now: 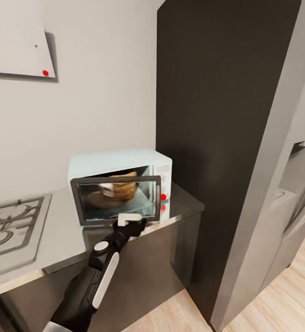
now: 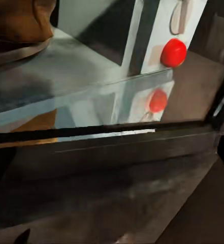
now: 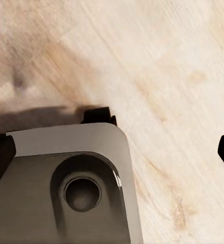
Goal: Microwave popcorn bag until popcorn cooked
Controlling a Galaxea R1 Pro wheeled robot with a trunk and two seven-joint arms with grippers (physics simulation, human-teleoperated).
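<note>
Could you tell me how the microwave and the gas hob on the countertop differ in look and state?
The microwave is a pale mint-blue box standing upright; the gas hob is flat steel with grates, set into the countertop. The microwave's door hangs partly open with the popcorn bag inside; the hob carries nothing. The left end effector is at the microwave's door, away from the hob. Both sit on one countertop.
</note>
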